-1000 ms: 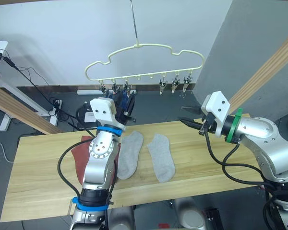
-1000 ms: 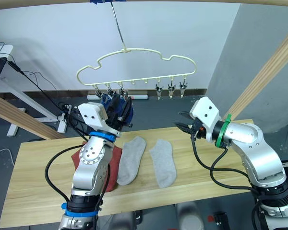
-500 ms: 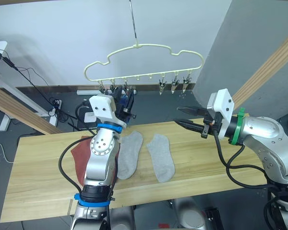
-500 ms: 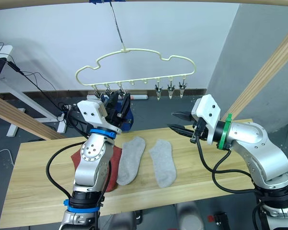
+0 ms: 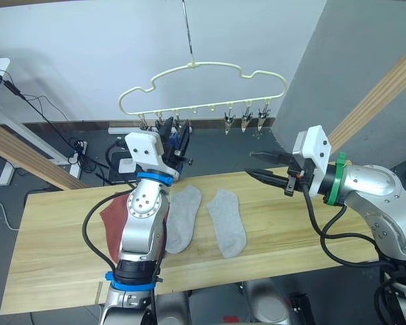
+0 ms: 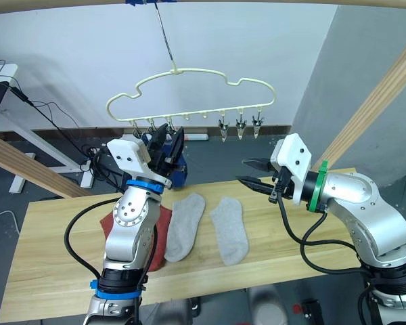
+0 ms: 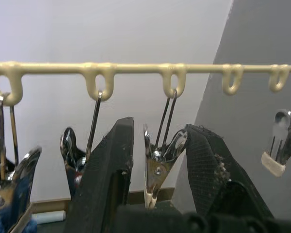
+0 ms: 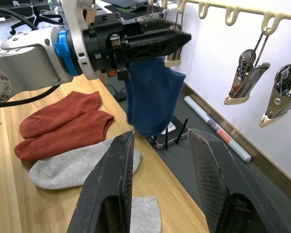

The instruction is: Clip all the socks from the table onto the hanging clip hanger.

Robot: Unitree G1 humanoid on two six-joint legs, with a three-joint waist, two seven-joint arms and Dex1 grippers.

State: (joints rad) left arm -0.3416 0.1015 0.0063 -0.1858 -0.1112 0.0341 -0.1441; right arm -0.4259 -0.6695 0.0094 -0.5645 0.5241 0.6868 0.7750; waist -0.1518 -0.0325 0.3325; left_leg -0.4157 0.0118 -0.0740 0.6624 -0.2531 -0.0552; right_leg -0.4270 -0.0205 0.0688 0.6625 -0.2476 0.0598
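Note:
The pale-yellow clip hanger (image 5: 203, 88) hangs above the table's (image 5: 54, 271) far edge. My left gripper (image 5: 177, 128) is raised to the hanger's left clips and is open, with one metal clip (image 7: 155, 170) between its fingers. A blue sock (image 8: 153, 99) hangs from the clips just behind it. On the table lie two grey socks (image 5: 181, 217) (image 5: 228, 220) side by side. Two rust-red socks (image 5: 111, 227) lie to their left, partly hidden by my left arm. My right gripper (image 5: 252, 164) is open and empty above the table's far right part, pointing towards the hanger.
Three bare metal clips (image 5: 247, 118) hang at the hanger's right end. Slanted wooden beams stand at the left (image 5: 20, 152) and the right (image 5: 386, 88). Cables and a power strip (image 5: 81, 145) lie on the floor behind the table.
My left gripper's fingers have risen a little at the clips, and the blue sock now hangs free of them. My right gripper has turned and risen a little.

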